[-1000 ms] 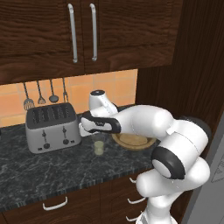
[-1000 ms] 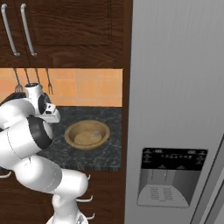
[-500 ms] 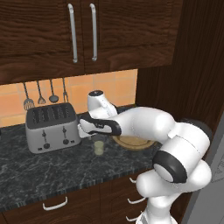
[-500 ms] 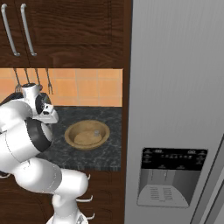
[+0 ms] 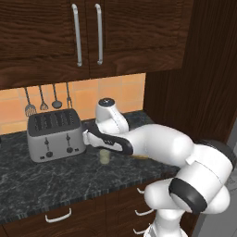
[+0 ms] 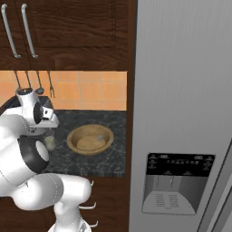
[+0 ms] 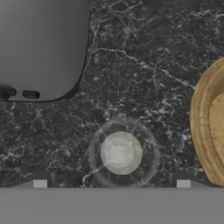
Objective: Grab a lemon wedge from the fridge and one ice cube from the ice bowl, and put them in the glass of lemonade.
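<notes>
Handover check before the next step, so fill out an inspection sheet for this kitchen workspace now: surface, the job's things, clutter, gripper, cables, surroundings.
Surface: dark marbled counter.
Job's things: glass of lemonade upright on the counter between toaster and bowl, a pale cube-like shape in it, seen from above; ice bowl beside it, apart, one small pale piece inside; fridge closed; lemon wedge not told apart.
Clutter: steel toaster left of the glass, apart from it.
Gripper: gripper open, directly over the glass, holding nothing.
Cables: nothing seen.
Surroundings: dark wood cabinets above, utensils hanging on the orange tile wall, drawers below.
</notes>
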